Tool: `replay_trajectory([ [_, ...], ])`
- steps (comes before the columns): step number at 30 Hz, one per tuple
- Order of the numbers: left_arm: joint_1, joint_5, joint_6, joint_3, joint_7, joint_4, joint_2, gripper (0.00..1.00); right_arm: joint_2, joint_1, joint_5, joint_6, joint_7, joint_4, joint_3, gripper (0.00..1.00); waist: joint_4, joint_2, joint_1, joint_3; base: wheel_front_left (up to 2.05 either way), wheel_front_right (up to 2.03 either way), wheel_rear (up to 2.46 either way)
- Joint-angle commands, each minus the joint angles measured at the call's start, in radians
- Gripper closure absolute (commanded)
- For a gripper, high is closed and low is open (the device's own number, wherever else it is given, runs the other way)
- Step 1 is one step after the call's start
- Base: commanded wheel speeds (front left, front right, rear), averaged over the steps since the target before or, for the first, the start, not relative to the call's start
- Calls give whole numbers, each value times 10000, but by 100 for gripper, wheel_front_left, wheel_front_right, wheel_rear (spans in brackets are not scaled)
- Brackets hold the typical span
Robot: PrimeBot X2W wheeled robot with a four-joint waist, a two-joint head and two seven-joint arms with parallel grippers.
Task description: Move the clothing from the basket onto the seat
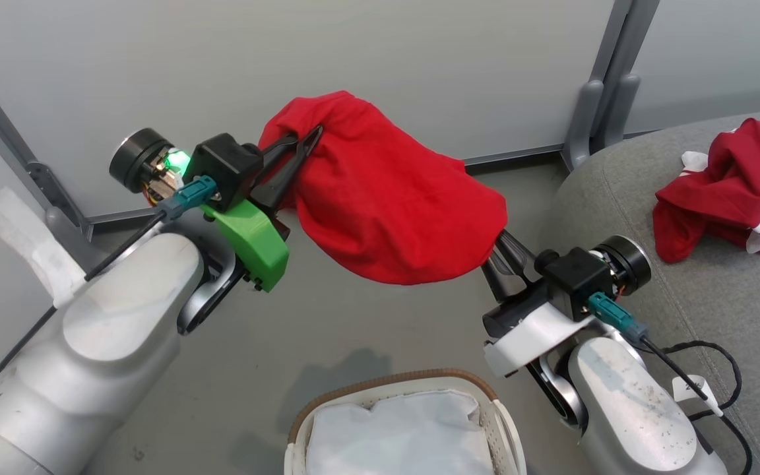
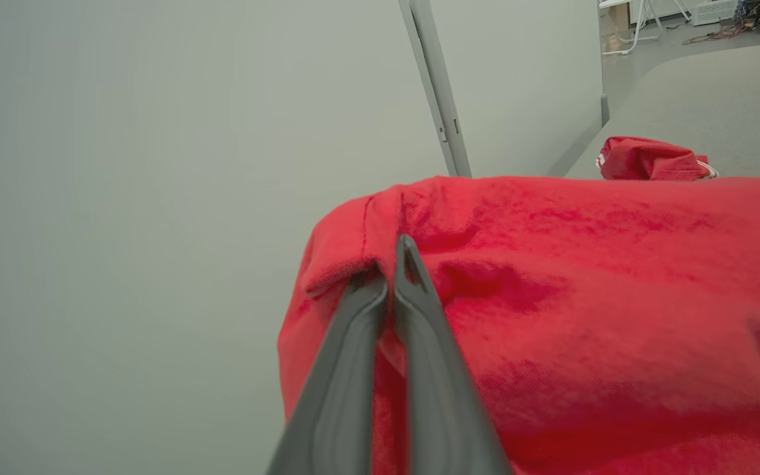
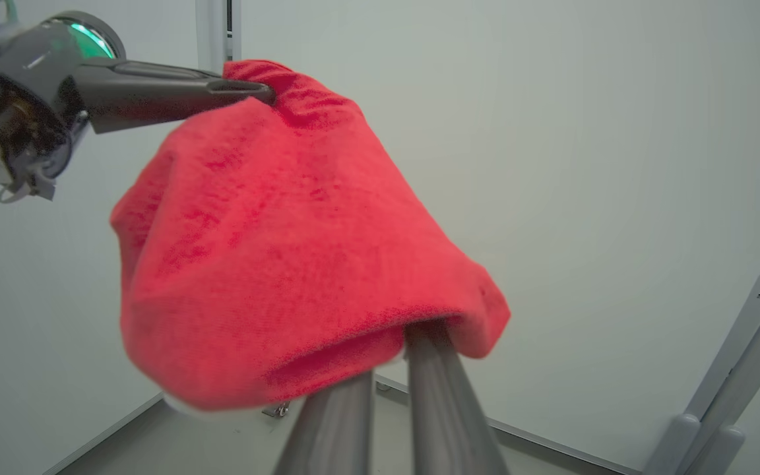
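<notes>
Step in hand: you are mid-carry with one red garment (image 1: 386,198), clear of the basket (image 1: 380,381) and slung in the air between both arms, above the floor (image 1: 353,323)
Left gripper: the left gripper (image 1: 307,135) has its fingers pressed together on a fold at the garment's upper corner; your left wrist view shows the cloth pinched at the tips
Right gripper: the right gripper (image 1: 501,256) runs up under the garment's lower end; its fingertips are buried in cloth, so you cannot tell whether they pinch it or merely prop it
Where the clothing is: the carried piece hangs to the left of the seat (image 1: 716,316), not over it; a second red garment (image 1: 729,198), white-striped, lies crumpled on the cushion
Basket: low in the head view, below the arms; inside you can see a white liner sheet (image 1: 400,432) and no red, though the frame cuts off its near part
Seat: one garment on it, with bare grey fabric beside that
Progress: by my reading, one piece delivered, the other on its way
Next move: open the left gripper, leaving the cloth hanging from the right one alone; then bring it over the cushion, lower and let go
Risk: if the right end is only draped, opening the left gripper could drop it to the floor
</notes>
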Motion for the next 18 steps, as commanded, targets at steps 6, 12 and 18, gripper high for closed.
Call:
replay_trajectory([
  [6,762,-455,51,170,-298,370,-39,0,-35,59,96,-13,-53,-313,-348,100,-49,0,0,131,0,0,0],
  [12,1651,-828,55,301,-547,597,-433,0,-35,-68,99,-13,-53,-544,-653,100,-45,0,0,188,0,0,0],
  [18,2725,-1013,42,695,-656,667,-1066,0,-34,-107,-1,-13,-53,-679,-874,100,-53,0,0,292,0,0,0],
])
